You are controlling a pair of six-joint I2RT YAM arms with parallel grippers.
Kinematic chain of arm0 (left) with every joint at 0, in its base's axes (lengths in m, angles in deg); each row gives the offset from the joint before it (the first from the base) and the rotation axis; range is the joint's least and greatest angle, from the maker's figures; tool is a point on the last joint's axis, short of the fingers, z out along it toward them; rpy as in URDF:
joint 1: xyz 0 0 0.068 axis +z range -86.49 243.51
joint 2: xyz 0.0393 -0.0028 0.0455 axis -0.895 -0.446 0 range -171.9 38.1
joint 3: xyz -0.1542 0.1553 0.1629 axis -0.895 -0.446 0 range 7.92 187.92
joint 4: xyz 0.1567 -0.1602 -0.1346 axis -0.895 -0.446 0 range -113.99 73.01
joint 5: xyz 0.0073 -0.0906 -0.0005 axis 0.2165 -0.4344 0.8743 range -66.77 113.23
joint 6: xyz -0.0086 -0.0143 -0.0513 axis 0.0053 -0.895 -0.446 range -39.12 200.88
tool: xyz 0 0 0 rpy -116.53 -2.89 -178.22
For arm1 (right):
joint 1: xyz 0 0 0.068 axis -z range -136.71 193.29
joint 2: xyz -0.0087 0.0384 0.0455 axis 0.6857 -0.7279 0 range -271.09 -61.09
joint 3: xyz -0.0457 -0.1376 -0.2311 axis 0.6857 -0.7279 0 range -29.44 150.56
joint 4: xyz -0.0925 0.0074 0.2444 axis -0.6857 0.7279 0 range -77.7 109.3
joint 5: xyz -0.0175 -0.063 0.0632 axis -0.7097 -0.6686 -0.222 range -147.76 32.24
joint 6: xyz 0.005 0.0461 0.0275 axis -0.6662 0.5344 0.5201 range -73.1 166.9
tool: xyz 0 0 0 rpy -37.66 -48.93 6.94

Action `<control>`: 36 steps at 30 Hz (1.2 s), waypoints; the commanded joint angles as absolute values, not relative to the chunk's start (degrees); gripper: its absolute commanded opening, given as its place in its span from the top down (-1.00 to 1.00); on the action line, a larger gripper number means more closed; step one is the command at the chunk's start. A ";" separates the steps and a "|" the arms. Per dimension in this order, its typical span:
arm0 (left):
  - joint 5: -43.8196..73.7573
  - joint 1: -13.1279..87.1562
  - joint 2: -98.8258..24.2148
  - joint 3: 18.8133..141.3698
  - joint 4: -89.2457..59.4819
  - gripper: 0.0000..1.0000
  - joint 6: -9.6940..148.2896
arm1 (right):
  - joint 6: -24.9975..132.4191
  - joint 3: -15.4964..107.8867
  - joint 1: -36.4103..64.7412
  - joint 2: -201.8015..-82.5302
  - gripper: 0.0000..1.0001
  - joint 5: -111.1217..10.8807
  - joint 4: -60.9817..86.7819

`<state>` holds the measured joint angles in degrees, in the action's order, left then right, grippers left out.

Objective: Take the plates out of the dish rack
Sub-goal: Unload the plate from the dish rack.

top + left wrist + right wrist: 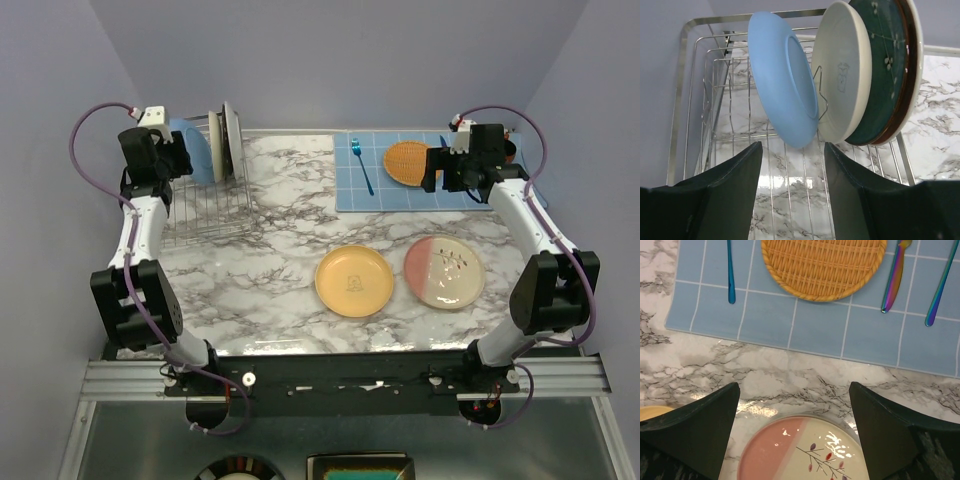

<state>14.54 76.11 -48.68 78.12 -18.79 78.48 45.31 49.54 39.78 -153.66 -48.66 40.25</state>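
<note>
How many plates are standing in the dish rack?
At least 4, in the left wrist view: a blue plate on the left, a cream plate in the middle, a teal floral plate on the right, and at least one more behind it.

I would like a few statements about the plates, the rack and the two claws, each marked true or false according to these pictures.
1. A blue plate stands on its edge in the dish rack. True.
2. The pink and cream plate is in the rack. False: it lies flat on the marble table.
3. The left claw is shut on the blue plate. False: it is open and holds nothing.
4. The woven disc lies on the blue mat. True.
5. The right claw is open. True.
</note>
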 commanded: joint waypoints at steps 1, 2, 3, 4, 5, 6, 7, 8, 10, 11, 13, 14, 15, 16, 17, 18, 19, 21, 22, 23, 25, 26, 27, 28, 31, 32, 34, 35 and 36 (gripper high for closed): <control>5.04 79.06 -53.64 81.75 -19.27 -0.23 74.29 | 44.70 48.52 40.04 -153.72 -0.99 -46.69 39.99; 4.95 79.16 -54.18 82.45 -19.27 -0.23 74.20 | 44.70 48.43 40.04 -153.72 -0.99 -46.51 39.90; 5.12 79.42 -54.71 82.80 -19.27 -0.23 74.20 | 44.61 48.43 40.04 -153.72 -0.99 -46.51 39.99; 5.12 79.51 -55.67 83.15 -19.44 -0.23 74.20 | 44.61 48.43 40.04 -153.72 -0.99 -46.42 39.99; 5.30 79.86 -56.11 83.68 -19.27 -0.23 74.20 | 44.52 48.43 40.04 -153.81 -0.99 -46.34 39.90; 5.39 80.04 -56.47 83.86 -19.27 -0.23 74.20 | 44.44 48.43 40.04 -153.81 -0.99 -46.34 39.90; 5.21 80.21 -56.99 83.95 -19.10 -0.23 74.11 | 44.52 48.43 39.95 -153.98 -0.99 -46.34 39.90; 5.21 80.30 -57.35 84.38 -19.10 -0.23 74.11 | 44.52 48.43 40.04 -153.99 -0.99 -46.25 39.99; 5.04 80.39 -58.22 84.56 -19.01 -0.23 74.46 | 44.52 48.43 39.95 -154.16 -0.99 -46.16 39.99; 5.04 80.48 -58.58 85.09 -19.18 -0.22 74.55 | 44.52 48.43 39.95 -154.25 -0.99 -46.16 39.99; 5.56 80.48 -59.54 85.44 -19.27 -0.22 74.81 | 44.44 48.43 40.04 -154.34 -0.99 -45.90 39.99; 5.83 80.48 -59.72 85.44 -19.10 -0.22 74.99 | 44.44 48.35 40.04 -154.25 -0.98 -45.81 39.99; 5.91 80.82 -59.98 85.44 -19.01 -0.22 74.99 | 44.52 48.34 39.95 -154.25 -0.98 -45.90 40.08; 5.92 80.83 -60.16 85.44 -18.75 -0.22 75.08 | 44.35 48.34 40.04 -154.25 -0.98 -45.90 40.08; 6.00 81.00 -60.07 85.27 -18.57 -0.22 75.08 | 44.35 48.34 40.04 -154.25 -0.98 -45.90 39.99; 5.92 81.18 -60.16 85.27 -18.48 -0.22 75.16 | 44.43 48.34 40.04 -154.25 -0.98 -46.07 39.99; 5.92 81.35 -60.42 85.27 -18.65 -0.22 75.60 | 44.44 48.34 40.04 -154.34 -0.98 -46.07 39.99; 5.74 81.62 -60.69 85.44 -18.66 -0.22 75.78 | 44.44 48.43 39.95 -154.51 -0.98 -45.90 39.99; 5.57 81.79 -61.12 85.53 -18.57 -0.22 75.78 | 44.44 48.52 39.95 -154.51 -0.98 -45.90 40.08; 5.22 82.14 -61.39 85.79 -18.57 -0.22 75.69 | 44.35 48.52 40.04 -154.69 -0.98 -45.90 40.08; 4.34 82.41 -62.26 86.14 -18.30 -0.22 75.69 | 44.52 48.52 40.04 -154.60 -0.98 -45.90 40.17; 4.16 82.50 -62.62 86.49 -18.30 -0.22 75.69 | 44.44 48.52 40.04 -154.51 -0.98 -45.90 40.08; 3.46 82.58 -63.06 86.84 -18.22 -0.22 75.78 | 44.44 48.52 40.04 -154.60 -0.98 -45.81 40.17; 3.11 82.50 -63.93 87.20 -18.56 -0.22 75.78 | 44.44 48.52 40.04 -154.43 -0.98 -45.81 40.17; 2.14 82.50 -66.30 88.78 -18.39 -0.22 75.17 | 44.52 48.52 39.95 -154.43 -0.98 -45.81 40.08; 1.88 82.50 -66.75 89.22 -18.39 -0.22 74.90 | 44.52 48.69 40.04 -154.60 -0.98 -45.72 40.34; 1.61 82.58 -67.89 90.54 -18.30 -0.22 74.55 | 44.61 48.61 39.95 -154.78 -0.98 -45.63 40.43; 1.35 82.50 -68.24 90.89 -18.30 -0.21 74.29 | 44.61 48.61 40.04 -154.78 -0.98 -45.63 40.52; 1.17 82.59 -68.42 91.59 -18.57 -0.21 74.29 | 44.44 48.52 39.95 -154.69 -0.98 -45.55 40.34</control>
<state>3.88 82.19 -66.85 88.78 -19.40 75.07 45.29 49.19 39.76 -153.99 -46.76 40.27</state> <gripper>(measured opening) 0.609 0.993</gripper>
